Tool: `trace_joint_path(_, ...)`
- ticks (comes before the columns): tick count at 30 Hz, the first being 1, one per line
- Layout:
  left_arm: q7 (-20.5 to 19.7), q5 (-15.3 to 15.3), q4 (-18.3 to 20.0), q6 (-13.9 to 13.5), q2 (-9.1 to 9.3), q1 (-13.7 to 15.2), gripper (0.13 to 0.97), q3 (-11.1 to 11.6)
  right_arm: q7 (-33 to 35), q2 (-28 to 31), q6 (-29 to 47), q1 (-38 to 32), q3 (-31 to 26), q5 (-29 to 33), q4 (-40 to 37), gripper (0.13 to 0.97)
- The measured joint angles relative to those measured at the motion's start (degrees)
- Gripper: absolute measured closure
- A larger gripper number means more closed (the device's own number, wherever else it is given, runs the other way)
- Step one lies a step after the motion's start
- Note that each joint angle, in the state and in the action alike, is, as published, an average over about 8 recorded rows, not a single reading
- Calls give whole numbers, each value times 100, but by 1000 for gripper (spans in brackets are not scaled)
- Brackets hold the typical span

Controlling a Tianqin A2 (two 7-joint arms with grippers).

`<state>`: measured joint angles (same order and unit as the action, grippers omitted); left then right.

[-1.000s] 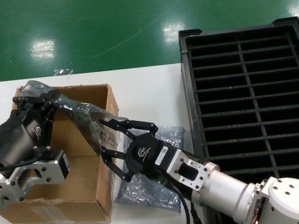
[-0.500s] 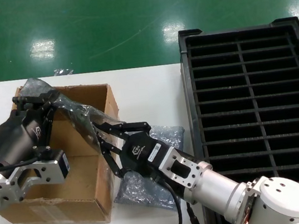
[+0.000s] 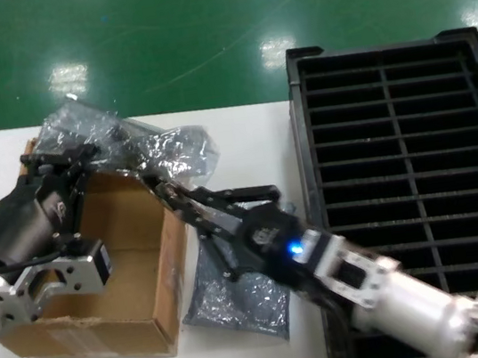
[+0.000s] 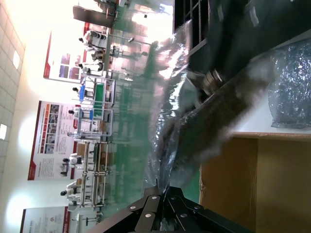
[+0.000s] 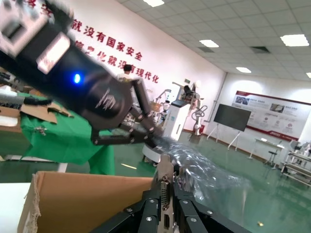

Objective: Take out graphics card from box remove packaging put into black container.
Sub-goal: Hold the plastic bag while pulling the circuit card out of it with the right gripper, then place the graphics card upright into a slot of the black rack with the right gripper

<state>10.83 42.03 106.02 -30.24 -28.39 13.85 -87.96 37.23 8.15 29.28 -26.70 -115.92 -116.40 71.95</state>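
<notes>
Plastic bag [image 3: 139, 144], grey and crinkly, stretched between the two claws above the far edge of the cardboard box [image 3: 130, 290]. The graphics card [image 5: 165, 190] showed best in the right wrist view: its silver end bracket with ports stood upright, pinched between the fingers of the right claw [image 5: 165, 206], which were clamped together on it. In the head view the right claw [image 3: 162, 190] sat at the box's right wall, with the bag rising from just ahead of its fingertips and spreading toward the left claw. The card itself was hard to make out there inside the shiny plastic.

The left claw [image 3: 65, 155] held the far left end of the bag, its dark fingers closed on the plastic over the box's back left corner; in the left wrist view its fingers [image 4: 163, 211] met on the bag's edge, the plastic [image 4: 194, 111] streaming away from them toward the right arm.

Below the left claw lay the open brown box, its inside bare as far as could be seen. Under the right arm, just beside the box's right wall, a second grey bag [image 3: 233, 292] lay flat on the white table [image 3: 243, 142]. Beyond the right arm, well apart from both claws, stood the black crate [image 3: 408, 163] with its two columns of narrow slots.
</notes>
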Motion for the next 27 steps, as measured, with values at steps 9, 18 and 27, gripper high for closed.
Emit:
trace_joint_path(9,0,0,0,0,0,0,958,0,-1226,1126,228,733,281,337,1574,928)
trace_joint_path(18,0,0,0,0,0,0,958,0,-1819,1911,497,1366,871,367,2350,929)
trace_joint_path(27,0,0,0,0,0,0,958,0,-2542,2765,375,2044,1627,390,2819,929)
